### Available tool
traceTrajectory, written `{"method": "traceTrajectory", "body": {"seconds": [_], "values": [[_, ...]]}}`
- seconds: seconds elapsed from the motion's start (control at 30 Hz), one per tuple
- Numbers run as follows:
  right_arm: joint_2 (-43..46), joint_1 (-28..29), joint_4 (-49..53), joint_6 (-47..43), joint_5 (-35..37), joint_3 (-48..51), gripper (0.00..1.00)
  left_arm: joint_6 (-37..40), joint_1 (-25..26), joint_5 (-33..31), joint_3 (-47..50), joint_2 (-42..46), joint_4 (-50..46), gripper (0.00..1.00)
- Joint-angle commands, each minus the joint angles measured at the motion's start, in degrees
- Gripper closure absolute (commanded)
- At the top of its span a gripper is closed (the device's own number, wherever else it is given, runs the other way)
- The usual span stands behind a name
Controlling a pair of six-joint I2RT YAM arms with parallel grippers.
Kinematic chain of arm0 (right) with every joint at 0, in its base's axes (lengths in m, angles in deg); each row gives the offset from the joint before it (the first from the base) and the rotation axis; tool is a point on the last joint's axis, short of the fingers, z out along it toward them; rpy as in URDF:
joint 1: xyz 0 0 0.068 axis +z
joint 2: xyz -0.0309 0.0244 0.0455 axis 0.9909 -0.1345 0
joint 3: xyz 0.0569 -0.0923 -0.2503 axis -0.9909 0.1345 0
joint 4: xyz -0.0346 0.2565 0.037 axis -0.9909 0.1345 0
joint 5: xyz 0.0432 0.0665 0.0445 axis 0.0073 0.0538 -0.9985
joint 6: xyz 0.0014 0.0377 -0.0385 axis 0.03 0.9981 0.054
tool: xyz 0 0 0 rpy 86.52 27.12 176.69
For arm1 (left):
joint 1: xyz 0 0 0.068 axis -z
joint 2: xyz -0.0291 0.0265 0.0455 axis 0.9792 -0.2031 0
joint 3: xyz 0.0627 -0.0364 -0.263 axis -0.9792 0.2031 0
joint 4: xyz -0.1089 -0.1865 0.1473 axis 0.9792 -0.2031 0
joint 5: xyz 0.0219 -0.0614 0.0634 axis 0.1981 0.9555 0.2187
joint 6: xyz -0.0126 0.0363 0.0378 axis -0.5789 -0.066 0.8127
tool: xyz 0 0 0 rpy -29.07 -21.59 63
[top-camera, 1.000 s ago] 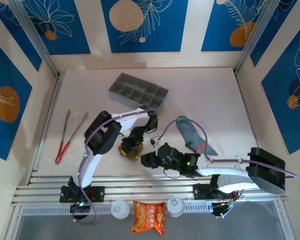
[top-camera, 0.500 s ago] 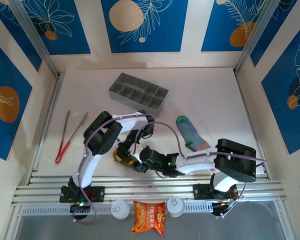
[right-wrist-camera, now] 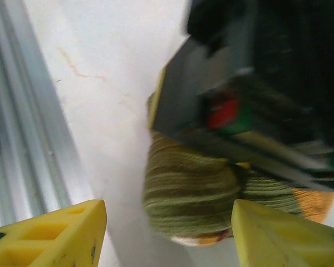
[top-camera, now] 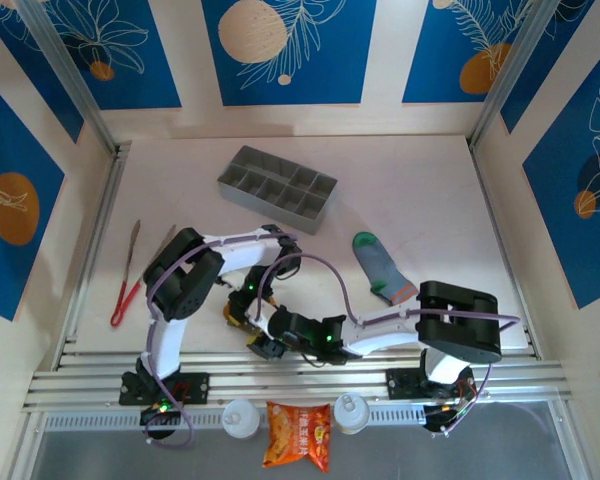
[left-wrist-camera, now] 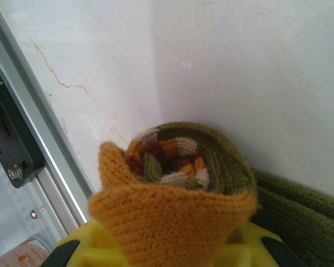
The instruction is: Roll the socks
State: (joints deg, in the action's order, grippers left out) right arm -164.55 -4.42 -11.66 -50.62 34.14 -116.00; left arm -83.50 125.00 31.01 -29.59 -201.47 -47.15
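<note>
While left claw [left-wrist-camera: 167, 247] grips: olive sock [left-wrist-camera: 211, 167], rolled; cuff probably needs tucking.
Right claw [right-wrist-camera: 170, 236]: wide, beside roll.
Next: grey sock [top-camera: 380, 265].

Left arm folded low, its yellow-fingered left gripper [top-camera: 242, 306] clamped on the rolled olive-brown knitted sock [left-wrist-camera: 178, 167]. Right arm stretched flat across from the sock's right side, its right gripper [right-wrist-camera: 167, 233] spread wide just beside the roll, yellow fingers [right-wrist-camera: 55, 233] clear of it.

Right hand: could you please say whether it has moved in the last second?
Yes: the right hand went leftward, away from the grey-blue, green-toed knitted sock.
</note>
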Motion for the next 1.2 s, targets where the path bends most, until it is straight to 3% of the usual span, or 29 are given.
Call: {"method": "traceTrajectory", "body": {"seconds": [0.0, 0.33, 0.73, 0.9, 1.17], "values": [[-0.52, -1.11, 0.07, 0.26, 3.09, -2.43, 0.39, -0.25, -0.86, 2.32, 4.7, -4.25, 25.63, 1.0], [-5.13, -2.69, -1.26, -1.7, -3.0, -3.57, 0.39, 2.8, -1.38, 3.18, 8.3, -0.77, 29.87, 1.0], [-10.92, -5.41, -2.56, -0.21, -3.08, -7.34, 0.46, 4.04, -1.45, 4.99, 8.91, 1.32, 31.98, 1.0], [-12.15, -6.04, 0.35, 4.23, -2.8, -7.53, 0.6, 3.37, -1.44, 6.05, 10.0, 2.45, 33.17, 1.0], [-12.5, -6.39, 4.85, 12.67, -2.43, -5.15, 0.99, 2.38, -1.65, 7.6, 11.75, 4.22, 34.76, 1.0]]}}
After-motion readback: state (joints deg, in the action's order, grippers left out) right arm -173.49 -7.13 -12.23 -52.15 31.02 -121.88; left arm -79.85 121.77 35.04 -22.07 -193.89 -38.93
